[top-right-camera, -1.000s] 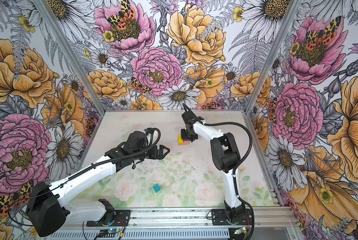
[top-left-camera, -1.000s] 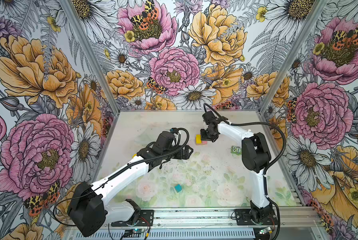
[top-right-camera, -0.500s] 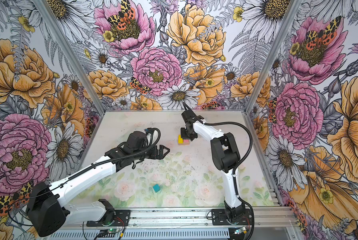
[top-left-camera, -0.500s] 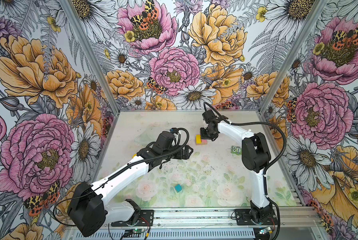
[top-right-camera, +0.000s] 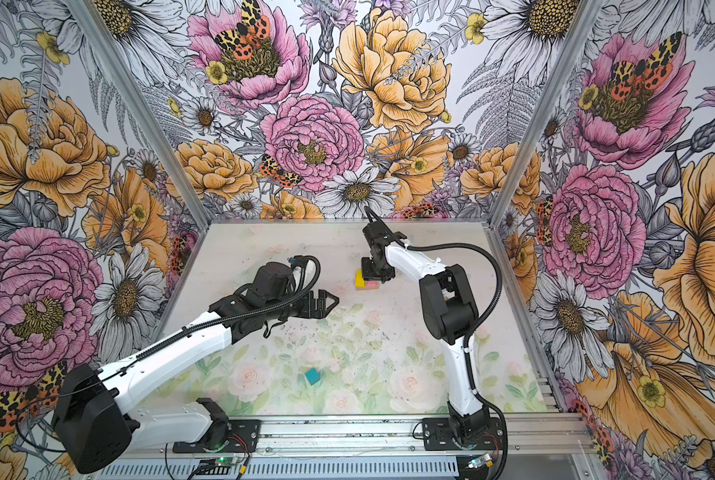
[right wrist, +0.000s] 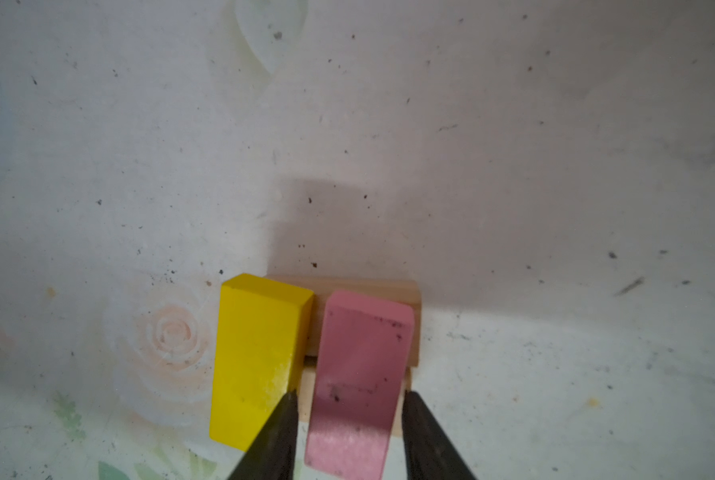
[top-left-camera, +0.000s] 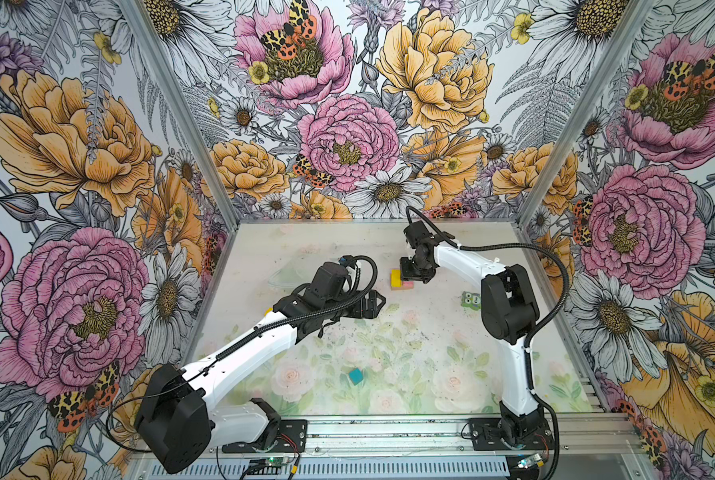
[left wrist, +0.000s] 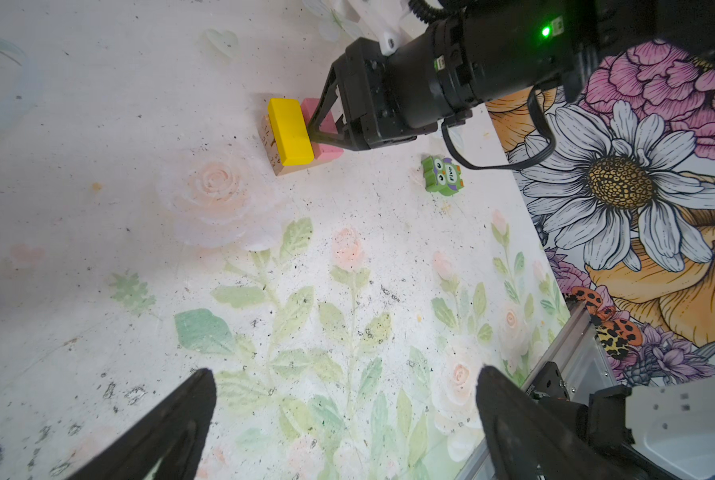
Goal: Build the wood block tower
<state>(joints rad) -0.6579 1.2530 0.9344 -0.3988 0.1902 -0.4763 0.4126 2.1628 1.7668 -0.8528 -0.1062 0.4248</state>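
Nearest, alone at front centre, sits the teal cube (top-left-camera: 356,376). Farther back, left of centre, the left gripper (top-left-camera: 373,303) hangs with its jaws spread wide and nothing between them. At far centre the pink slab (right wrist: 360,353) and yellow bar (right wrist: 256,353) lie side by side. Their long axes run near to far, across tan planks (right wrist: 368,286) laid left to right. The right gripper (right wrist: 348,397) straddles one end of the slab, its jaws slightly clear of it.

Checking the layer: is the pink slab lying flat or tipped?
Flat: pink slab rests broad-face up on tan planks, beside the yellow bar.
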